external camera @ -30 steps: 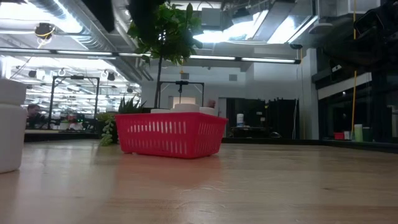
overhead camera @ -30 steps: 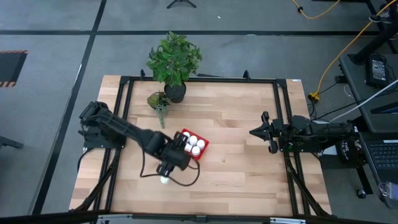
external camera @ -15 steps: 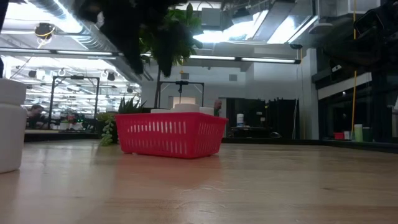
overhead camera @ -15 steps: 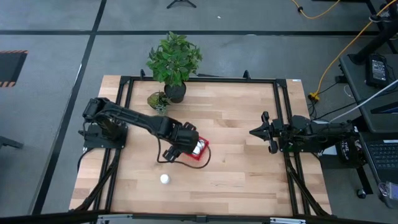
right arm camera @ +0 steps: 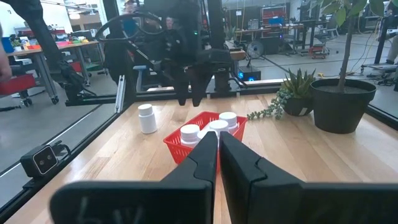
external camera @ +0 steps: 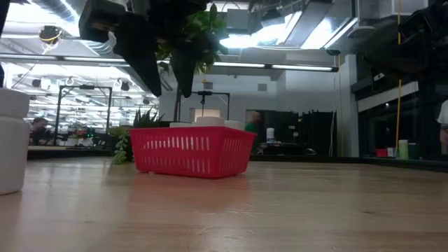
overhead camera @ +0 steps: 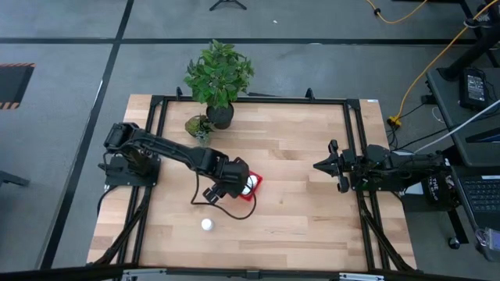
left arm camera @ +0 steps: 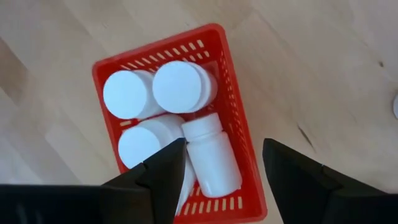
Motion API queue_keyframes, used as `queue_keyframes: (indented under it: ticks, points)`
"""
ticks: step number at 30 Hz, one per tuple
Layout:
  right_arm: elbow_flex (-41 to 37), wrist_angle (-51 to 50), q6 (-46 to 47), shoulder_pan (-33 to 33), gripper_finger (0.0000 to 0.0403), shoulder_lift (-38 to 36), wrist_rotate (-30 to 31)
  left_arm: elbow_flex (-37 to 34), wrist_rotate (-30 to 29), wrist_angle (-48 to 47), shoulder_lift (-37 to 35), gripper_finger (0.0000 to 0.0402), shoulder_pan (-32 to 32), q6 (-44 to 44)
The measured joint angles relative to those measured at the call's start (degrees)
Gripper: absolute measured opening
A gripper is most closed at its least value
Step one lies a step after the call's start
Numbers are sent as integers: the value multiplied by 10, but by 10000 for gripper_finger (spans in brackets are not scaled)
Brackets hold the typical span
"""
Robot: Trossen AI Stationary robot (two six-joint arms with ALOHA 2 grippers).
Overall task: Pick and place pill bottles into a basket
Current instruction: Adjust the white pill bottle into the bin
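Note:
The red basket stands near the table's middle and holds several white pill bottles. Most stand upright, and one lies on its side against the others. My left gripper hangs just above the basket, pointing steeply down. It is open with nothing between its fingers. One more pill bottle stands upright on the wood nearer the front edge. My right gripper waits shut and level at the table's right side.
A leafy plant in a black pot and a small succulent stand at the far edge, left of centre. Black frame rails border the table. Bare wood lies between the basket and my right gripper.
My left gripper has swung from above the loose bottle near the front edge toward the far edge and right. It now hangs over the basket and has come down and rolled on the way. The loose bottle stays where it was.

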Motion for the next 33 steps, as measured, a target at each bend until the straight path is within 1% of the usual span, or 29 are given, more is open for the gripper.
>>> queue_keyframes:
  ticks: [6, 17, 22, 24, 26, 33]
  points:
    - [0, 0, 0, 0, 22, 0, 0, 0, 0, 25, 5, 207, 12, -5]
    - [0, 0, 0, 0, 22, 0, 0, 0, 2, 23, 25, 200, 29, -23]
    - [0, 0, 0, 0, 22, 0, 0, -2, 23, 21, 34, 200, 29, -33]
    - [0, 0, 0, 0, 22, 0, 0, -3, 25, 7, 36, 200, 27, -33]
    - [0, 0, 0, 0, 22, 0, 0, -3, 26, 16, 35, 200, 27, -33]
    - [0, 0, 0, 0, 22, 0, 0, -3, 27, 12, 36, 178, 34, -36]
